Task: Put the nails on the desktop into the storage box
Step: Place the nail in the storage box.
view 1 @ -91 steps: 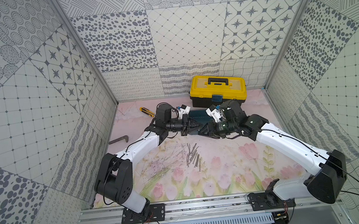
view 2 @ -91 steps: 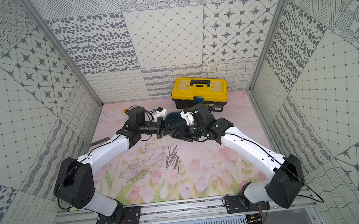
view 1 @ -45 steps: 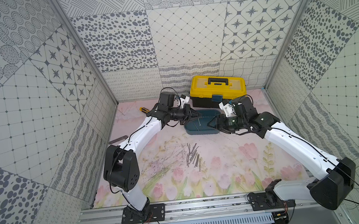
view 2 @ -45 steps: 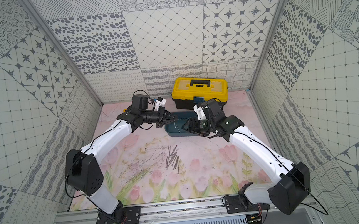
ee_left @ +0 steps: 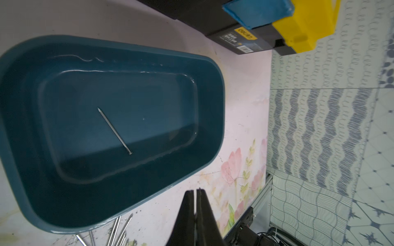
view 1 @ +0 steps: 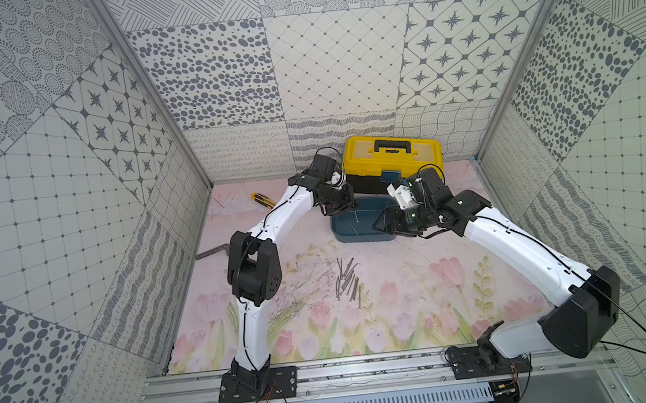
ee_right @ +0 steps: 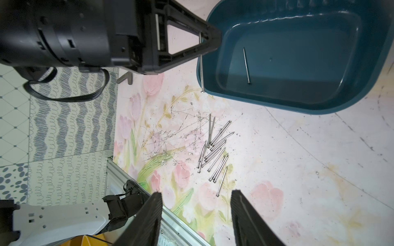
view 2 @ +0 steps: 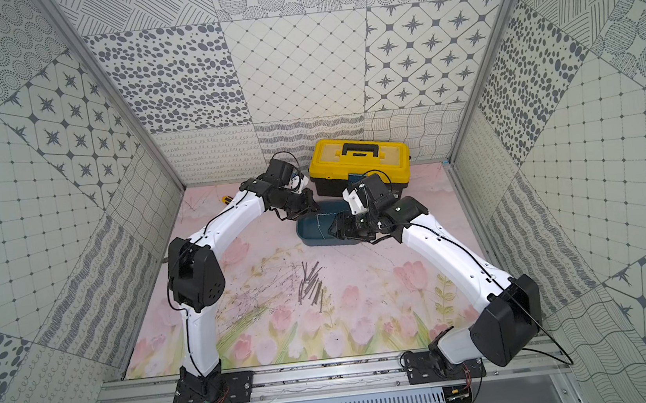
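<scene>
The left tool [ee_right: 210, 40] is pinched tight on a thin nail [ee_right: 200, 64] that hangs straight down from its tip, close against the outer wall of the storage box [ee_right: 319, 108]. I cannot tell whether this nail is over the rim or just outside it. In both top views the left tool [view 1: 348, 206] sits at the box's back left corner. The teal storage box [view 1: 362, 236] rests on the tulip-printed surface [view 1: 426, 302], just in front of the toolbox, and a lone nail [ee_left: 114, 130] lies flat on its floor. The right tool [ee_right: 196, 213] has its jaws spread apart with nothing between them, and it is held above the surface by the box's opposite side. The remaining nails [ee_right: 215, 153] lie in a loose heap on the surface, near the box but apart from it.
</scene>
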